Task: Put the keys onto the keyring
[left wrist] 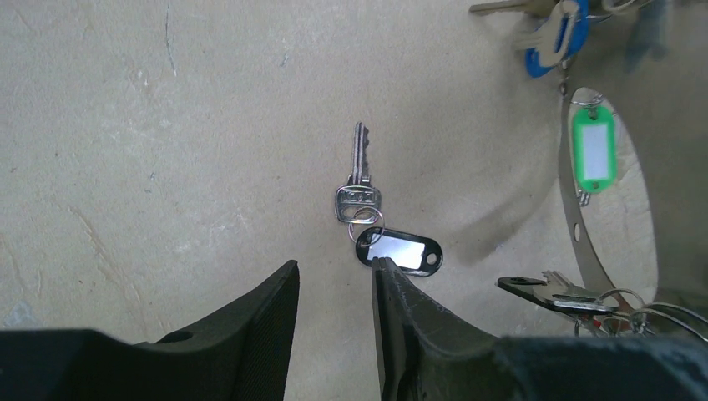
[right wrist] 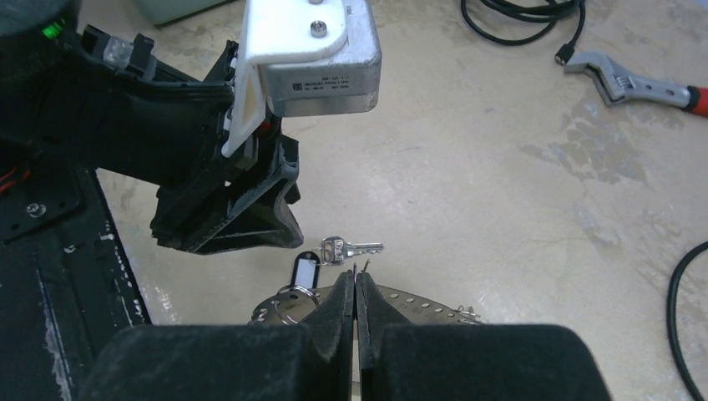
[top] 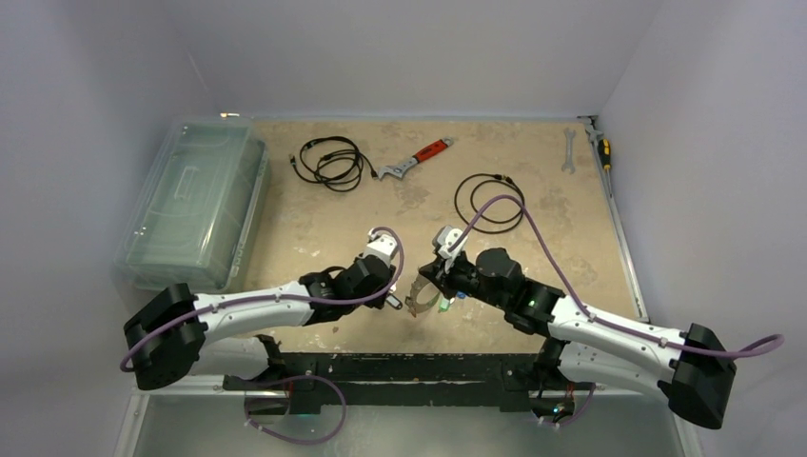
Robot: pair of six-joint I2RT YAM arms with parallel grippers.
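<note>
My right gripper (right wrist: 356, 280) is shut on the keyring (right wrist: 426, 302), a thin grey metal band with a row of holes, and holds it upright just above the table (top: 314, 219). In the left wrist view the keyring (left wrist: 583, 238) carries a green tag (left wrist: 594, 150), a blue-headed key (left wrist: 553, 40) and more keys (left wrist: 561, 292). A loose silver key (left wrist: 359, 180) with a black tag (left wrist: 400, 251) lies flat on the table. My left gripper (left wrist: 334, 263) is open and empty, low over the table, its right fingertip at the black tag's near edge. This key also shows in the right wrist view (right wrist: 351, 248).
A clear plastic box (top: 195, 200) stands at the left. Two black cable coils (top: 328, 162) (top: 487, 202), a red-handled wrench (top: 417, 157), a spanner (top: 568, 149) and a screwdriver (top: 601, 148) lie at the back. My two grippers (top: 390, 295) (top: 436, 278) are close together.
</note>
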